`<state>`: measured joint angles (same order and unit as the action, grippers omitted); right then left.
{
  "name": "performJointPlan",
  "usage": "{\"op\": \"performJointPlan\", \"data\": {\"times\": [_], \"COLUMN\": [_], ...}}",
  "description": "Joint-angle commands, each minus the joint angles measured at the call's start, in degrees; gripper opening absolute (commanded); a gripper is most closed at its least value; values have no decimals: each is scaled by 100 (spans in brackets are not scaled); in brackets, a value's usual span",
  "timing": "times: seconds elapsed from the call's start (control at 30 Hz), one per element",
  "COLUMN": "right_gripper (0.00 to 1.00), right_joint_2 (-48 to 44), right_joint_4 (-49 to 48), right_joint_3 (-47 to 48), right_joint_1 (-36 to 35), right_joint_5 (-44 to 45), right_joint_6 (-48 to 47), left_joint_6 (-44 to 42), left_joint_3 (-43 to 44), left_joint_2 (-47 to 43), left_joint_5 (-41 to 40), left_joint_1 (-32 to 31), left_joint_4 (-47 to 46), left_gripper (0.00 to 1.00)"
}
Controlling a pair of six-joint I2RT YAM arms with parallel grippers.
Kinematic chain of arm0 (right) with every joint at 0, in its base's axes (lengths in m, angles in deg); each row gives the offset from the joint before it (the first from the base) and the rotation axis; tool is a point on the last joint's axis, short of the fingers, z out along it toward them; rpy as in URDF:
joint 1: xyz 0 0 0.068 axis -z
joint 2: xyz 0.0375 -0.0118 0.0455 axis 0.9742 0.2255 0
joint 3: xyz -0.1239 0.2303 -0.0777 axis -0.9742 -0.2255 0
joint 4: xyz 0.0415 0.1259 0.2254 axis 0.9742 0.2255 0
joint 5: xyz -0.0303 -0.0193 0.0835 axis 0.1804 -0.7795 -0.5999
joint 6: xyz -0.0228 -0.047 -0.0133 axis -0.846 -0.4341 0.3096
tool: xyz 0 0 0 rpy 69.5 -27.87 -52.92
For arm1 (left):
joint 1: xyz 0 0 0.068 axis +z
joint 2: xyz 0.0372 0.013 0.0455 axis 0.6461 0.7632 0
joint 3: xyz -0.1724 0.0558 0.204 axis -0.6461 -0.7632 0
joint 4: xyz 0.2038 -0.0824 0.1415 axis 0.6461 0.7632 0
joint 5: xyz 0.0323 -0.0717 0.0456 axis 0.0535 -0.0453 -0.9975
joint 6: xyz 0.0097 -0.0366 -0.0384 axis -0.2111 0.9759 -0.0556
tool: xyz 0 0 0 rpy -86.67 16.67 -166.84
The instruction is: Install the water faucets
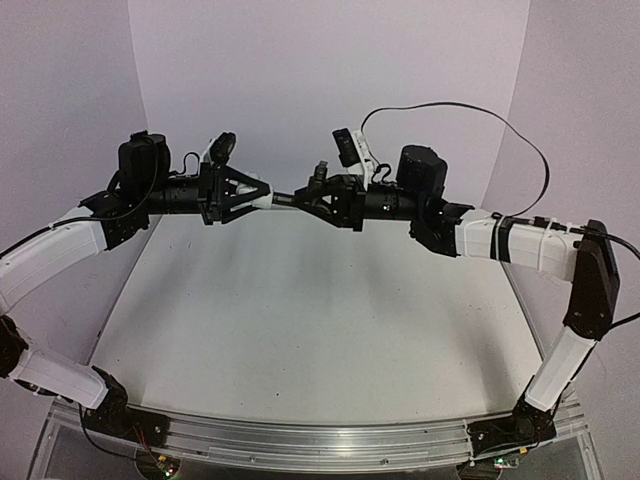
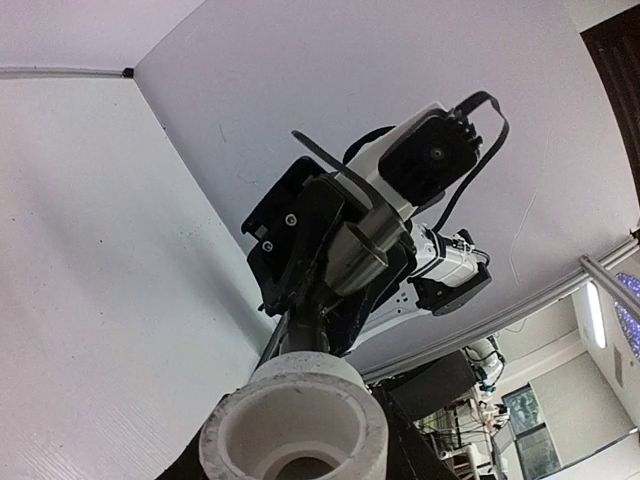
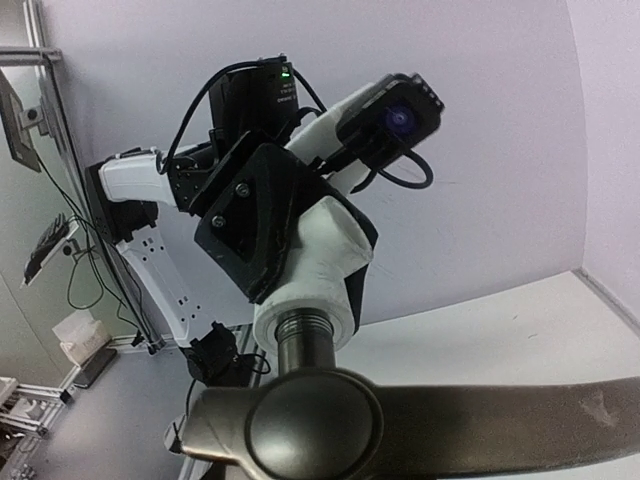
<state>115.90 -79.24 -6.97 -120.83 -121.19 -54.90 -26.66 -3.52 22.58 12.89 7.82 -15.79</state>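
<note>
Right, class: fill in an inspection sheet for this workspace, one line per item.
Surface: white table, metal rail along its near edge.
Job's things: grey tap and white fitting meet end to end in mid-air, the tap's threaded tube at the fitting's mouth.
Clutter: nothing seen.
Grippers: left gripper shut on the white fitting; right gripper closed on the grey tap.
Cables: black cable arcs above the right arm.
Surroundings: pale walls behind and beside the table.
</note>
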Motion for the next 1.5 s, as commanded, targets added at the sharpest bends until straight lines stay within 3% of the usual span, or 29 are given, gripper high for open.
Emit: {"op": "performJointPlan", "data": {"times": [0.0, 0.13, 0.43, 0.53, 0.63, 0.73, 0.8, 0.87, 1.0, 1.13, 1.27, 1.37, 1.47], "right_gripper": [0, 0, 0, 0, 0, 0, 3, 16, 61, 86, 95, 97, 97], "right_joint_2": [214, 507, 1524, 1765, 1931, 1908, 1882, 1855, 1516, 859, 253, -255, -741], "right_joint_4": [-228, -167, -204, -270, -369, -454, -456, -460, -473, -514, -549, -549, -182], "right_joint_3": [448, 736, 1830, 2087, 2196, 2062, 1971, 1931, 1546, 688, -154, -732, -1056], "right_joint_1": [-70, -22, 44, 54, 87, 131, 177, 239, 480, 851, 1067, 1159, 1227], "right_joint_5": [-147, -339, -1404, -1564, -1616, -1488, -1337, -1185, -886, -693, -735, -892, -924], "right_joint_6": [1210, 2164, 4654, 5630, 6592, 7170, 7422, 7507, 7113, 6612, 6163, 5729, 4588], "left_joint_6": [-1296, -2843, -7093, -8432, -10270, -11454, -11776, -11685, -10728, -8648, -6263, -4932, -3604], "left_joint_3": [233, 293, 63, 300, 1247, 1651, 1670, 1709, 1709, 1570, 1045, 936, 929], "left_joint_2": [37, 124, -35, 63, 422, 552, 514, 473, 368, 263, 43, -52, -144], "left_joint_5": [14, 306, 2028, 1810, 1524, 1144, 857, 652, 529, 7, -1256, -1999, -2301], "left_joint_1": [-86, -182, -237, -229, -230, -229, -229, -229, -228, -196, -185, -180, -176], "left_joint_4": [-527, -558, -557, -290, 1274, 1896, 1920, 1921, 1845, 1203, 57, -33, -31], "left_gripper": [0, 0, 0, 0, 0, 0, 0, 0, 0, 0, 0, 0, 0]}}
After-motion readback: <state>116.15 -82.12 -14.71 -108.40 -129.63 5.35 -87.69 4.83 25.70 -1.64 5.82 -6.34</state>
